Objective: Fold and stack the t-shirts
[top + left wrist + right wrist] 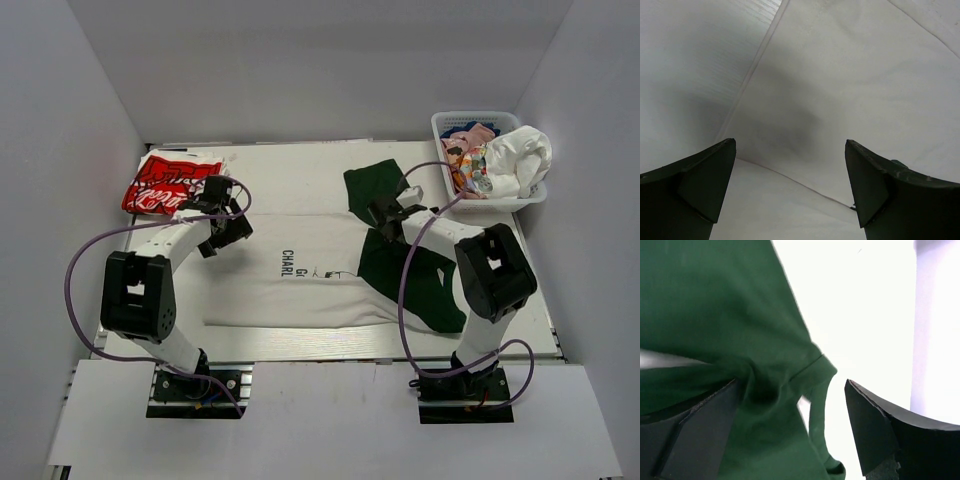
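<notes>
A white t-shirt with black text [300, 270] lies spread flat across the middle of the table [290, 165]. At its right end lie its crumpled dark green sleeves and collar. A red-and-white printed t-shirt [165, 185] sits folded at the far left. My left gripper [225, 228] hovers open over the white shirt's left edge, and the left wrist view shows white cloth [865, 75] between its spread fingers [700, 185]. My right gripper [390, 215] is open low over the green part of the white shirt [715, 305], whose bunched sleeve hem lies between the fingers [875, 435].
A white lattice basket [442, 128] stands at the back right corner, heaped with white, pink and blue clothes [515, 160]. Grey walls close in the table on the left, back and right. Purple cables loop from both arms.
</notes>
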{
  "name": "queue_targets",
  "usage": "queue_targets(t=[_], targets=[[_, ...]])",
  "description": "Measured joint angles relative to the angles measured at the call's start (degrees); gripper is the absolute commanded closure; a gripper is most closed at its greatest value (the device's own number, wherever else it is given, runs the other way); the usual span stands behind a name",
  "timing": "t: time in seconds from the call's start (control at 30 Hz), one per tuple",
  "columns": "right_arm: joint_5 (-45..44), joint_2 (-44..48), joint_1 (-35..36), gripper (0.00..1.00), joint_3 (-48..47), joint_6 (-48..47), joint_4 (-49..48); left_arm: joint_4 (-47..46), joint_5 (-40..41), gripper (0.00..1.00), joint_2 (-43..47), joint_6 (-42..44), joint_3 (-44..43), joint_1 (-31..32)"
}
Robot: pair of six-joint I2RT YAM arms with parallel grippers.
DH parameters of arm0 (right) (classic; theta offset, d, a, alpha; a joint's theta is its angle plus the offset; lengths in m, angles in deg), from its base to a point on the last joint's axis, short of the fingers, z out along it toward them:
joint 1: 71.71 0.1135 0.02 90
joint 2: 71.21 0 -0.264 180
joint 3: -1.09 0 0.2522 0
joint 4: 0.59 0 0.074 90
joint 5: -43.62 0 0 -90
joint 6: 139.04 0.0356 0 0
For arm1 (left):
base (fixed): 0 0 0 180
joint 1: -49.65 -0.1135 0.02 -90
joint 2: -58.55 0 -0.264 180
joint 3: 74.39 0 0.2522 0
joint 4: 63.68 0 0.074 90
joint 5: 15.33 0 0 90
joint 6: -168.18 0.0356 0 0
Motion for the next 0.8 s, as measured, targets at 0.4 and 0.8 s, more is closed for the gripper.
queue_targets(t=[0.4, 0.8], targets=[[0.70, -4.81, -6.27, 0.10, -14.82, -7.34, -8.28, 1.05, 0.57, 0.00, -3.15, 0.13, -2.25, -3.21], [30.05, -6.75, -6.47, 0.10, -30.12, -9.07, -14.27, 2.84, 3.74, 0.01, -16.48, 1.88, -19.12, -5.99]])
